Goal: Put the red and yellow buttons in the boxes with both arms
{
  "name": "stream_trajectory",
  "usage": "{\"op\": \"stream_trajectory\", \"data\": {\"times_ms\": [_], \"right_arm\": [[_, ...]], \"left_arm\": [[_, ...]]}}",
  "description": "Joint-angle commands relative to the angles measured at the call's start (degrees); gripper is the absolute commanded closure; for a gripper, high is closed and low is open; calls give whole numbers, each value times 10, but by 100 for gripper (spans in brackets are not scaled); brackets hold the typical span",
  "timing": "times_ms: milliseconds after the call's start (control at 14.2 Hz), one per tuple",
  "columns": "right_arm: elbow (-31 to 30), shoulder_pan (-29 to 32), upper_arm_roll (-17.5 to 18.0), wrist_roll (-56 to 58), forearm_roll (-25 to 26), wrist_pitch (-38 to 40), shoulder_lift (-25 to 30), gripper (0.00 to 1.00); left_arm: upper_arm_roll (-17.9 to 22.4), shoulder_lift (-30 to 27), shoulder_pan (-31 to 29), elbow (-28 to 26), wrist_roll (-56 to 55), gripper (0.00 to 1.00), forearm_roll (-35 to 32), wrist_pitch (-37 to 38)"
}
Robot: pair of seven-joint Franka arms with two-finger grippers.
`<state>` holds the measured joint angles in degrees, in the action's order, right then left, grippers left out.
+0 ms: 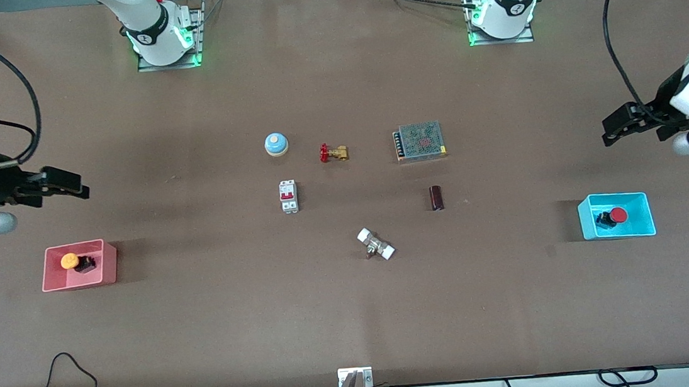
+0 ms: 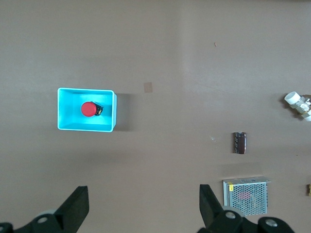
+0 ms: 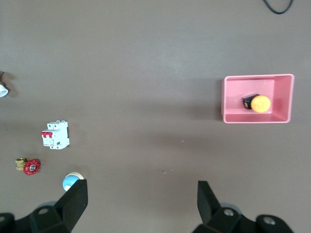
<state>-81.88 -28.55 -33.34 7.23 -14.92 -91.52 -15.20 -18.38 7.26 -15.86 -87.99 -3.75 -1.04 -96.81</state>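
The yellow button [image 1: 70, 261] lies in the pink-red box [image 1: 49, 275] at the right arm's end of the table; both show in the right wrist view, button [image 3: 261, 103] in box [image 3: 228, 114]. The red button [image 1: 618, 215] lies in the cyan box [image 1: 587, 224] at the left arm's end; both show in the left wrist view, button [image 2: 88, 108] in box [image 2: 63, 116]. My right gripper [image 1: 75, 184] is open and empty, up in the air over bare table beside the pink-red box. My left gripper [image 1: 613, 129] is open and empty, up over bare table beside the cyan box.
In the middle of the table stand a blue-and-white bell [image 1: 276, 144], a red-handled brass valve [image 1: 333, 152], a white circuit breaker [image 1: 288, 196], a meshed power supply [image 1: 420, 141], a dark cylinder [image 1: 436, 198] and a white-ended fitting [image 1: 376, 243]. Cables hang at the table's near edge.
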Motion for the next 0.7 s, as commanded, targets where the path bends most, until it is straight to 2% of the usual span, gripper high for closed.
{"op": "stream_trajectory", "data": {"times_ms": [0,141,211,352,422,562,633], "right_arm": [[-10,2,2,0,9,2,9,0],[-11,37,29,-2,21,12,18,0],[-10,91,88,-2,50,14,25,0],[-11,212,227,-10,125,14,43,0],[-12,245,258,-11,139,17,47,0],[-17,253,258,-13,140,27,58,0],[-28,252,257,-16,140,27,66,0]], "left_arm": [[-4,-22,-11,-13,20,0,16,5],[-4,-23,-11,-12,21,0,16,5],[-4,-26,-11,-12,22,0,16,5],[-4,-29,-11,-12,23,0,15,9],[-4,-30,-12,-11,28,0,15,13],[21,-32,15,-10,39,0,16,14],[74,-37,59,-10,40,0,15,18]]}}
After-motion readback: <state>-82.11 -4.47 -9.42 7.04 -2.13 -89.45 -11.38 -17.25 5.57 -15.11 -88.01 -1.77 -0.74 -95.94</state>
